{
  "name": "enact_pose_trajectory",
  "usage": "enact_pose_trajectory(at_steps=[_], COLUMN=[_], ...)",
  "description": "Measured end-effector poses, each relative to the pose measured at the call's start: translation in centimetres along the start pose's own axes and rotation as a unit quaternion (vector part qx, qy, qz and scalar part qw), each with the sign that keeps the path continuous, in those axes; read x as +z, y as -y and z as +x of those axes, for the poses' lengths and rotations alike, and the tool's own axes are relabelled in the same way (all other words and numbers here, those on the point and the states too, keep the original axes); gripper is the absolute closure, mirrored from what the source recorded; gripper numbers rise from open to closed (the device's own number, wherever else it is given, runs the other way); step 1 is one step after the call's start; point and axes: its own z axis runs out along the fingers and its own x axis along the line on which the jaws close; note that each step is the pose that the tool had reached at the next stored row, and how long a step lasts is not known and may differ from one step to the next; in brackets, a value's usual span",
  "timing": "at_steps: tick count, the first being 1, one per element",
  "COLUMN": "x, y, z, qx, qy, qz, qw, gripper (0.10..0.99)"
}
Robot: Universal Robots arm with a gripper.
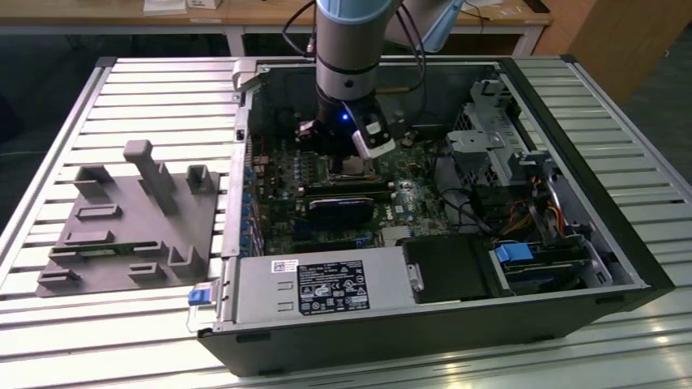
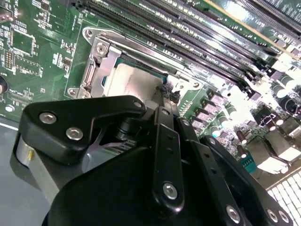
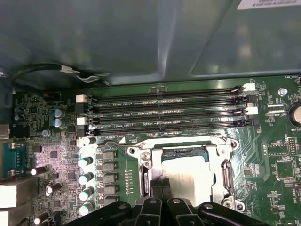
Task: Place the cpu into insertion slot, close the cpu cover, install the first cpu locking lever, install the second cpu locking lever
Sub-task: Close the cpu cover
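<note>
Arm reached down into the open computer case on the slatted table. Gripper sat low over the motherboard, right at the insertion slot. In both wrist views the fingers were pressed together, tips down at the slot's edge, just beside the cpu. Nothing clearly pinched between them. The cpu lay flat inside the slot, pale silver top showing. The cpu cover looked folded down around it, though the gripper hid the near side, so not sure it was fully seated. Lever positions were too hard to read. Long black memory slots ran just beside the socket; a row of capacitors stood near its other side. A grey fixture block sat on the table, close beside the case.
</note>
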Motion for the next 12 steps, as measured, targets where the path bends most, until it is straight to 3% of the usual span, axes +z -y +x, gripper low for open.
enact_pose_trajectory(at_steps=[7, 12], x=[0.03, 0.11], y=[-0.01, -0.03], z=[0.20, 0.24], qx=[-0.005, -0.030], qy=[-0.0006, -0.0034], qz=[0.0002, 0.0006], qw=[1.0000, 0.9995], gripper=[0.980, 0.980])
